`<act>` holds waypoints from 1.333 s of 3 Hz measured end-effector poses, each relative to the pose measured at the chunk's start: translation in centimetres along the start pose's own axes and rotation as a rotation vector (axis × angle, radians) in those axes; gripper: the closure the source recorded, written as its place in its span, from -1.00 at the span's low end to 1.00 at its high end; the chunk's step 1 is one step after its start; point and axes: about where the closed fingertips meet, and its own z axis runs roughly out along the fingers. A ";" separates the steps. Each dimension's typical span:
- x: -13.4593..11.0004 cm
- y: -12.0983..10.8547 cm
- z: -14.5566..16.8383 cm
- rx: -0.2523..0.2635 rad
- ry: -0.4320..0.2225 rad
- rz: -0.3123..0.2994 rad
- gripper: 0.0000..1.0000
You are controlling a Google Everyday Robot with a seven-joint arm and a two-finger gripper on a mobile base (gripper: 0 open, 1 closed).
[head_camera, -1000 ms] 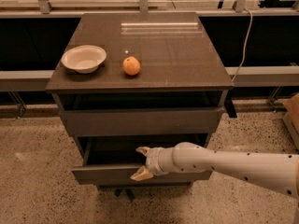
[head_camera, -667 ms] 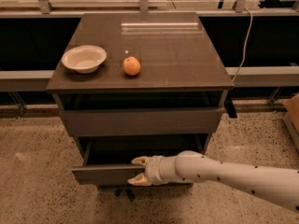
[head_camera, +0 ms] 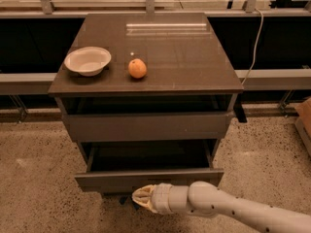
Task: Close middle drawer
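The middle drawer (head_camera: pixel 97 179) is pulled out of the dark cabinet. Its plain dark front faces me and its shadowed inner floor (head_camera: pixel 148 155) shows behind the front. My gripper (head_camera: pixel 140 198) is on a white arm that comes in from the lower right. It sits just below and in front of the drawer front's lower edge, a little left of centre, pointing left. The taller drawer (head_camera: pixel 146 125) under the tabletop stands slightly out. The lowest drawer is hidden behind the open one.
A white bowl (head_camera: pixel 88 60) and an orange fruit (head_camera: pixel 137 68) sit on the cabinet top (head_camera: pixel 184 52). A cable (head_camera: pixel 252 47) hangs at the right. A cardboard box (head_camera: pixel 305 118) stands at the right edge. Speckled floor surrounds the cabinet.
My gripper has dropped from the level of the drawer front to just below its lower edge. The drawer stays pulled out.
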 end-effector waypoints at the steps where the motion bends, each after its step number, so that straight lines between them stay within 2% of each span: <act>1: 4.1 0.5 2.5 0.024 -0.012 0.073 1.00; 2: 6.0 0.0 4.0 0.053 -0.008 0.113 1.00; 3: 7.1 -1.9 5.5 0.070 -0.033 0.127 1.00; 4: 7.5 -4.9 6.0 0.095 -0.038 0.123 1.00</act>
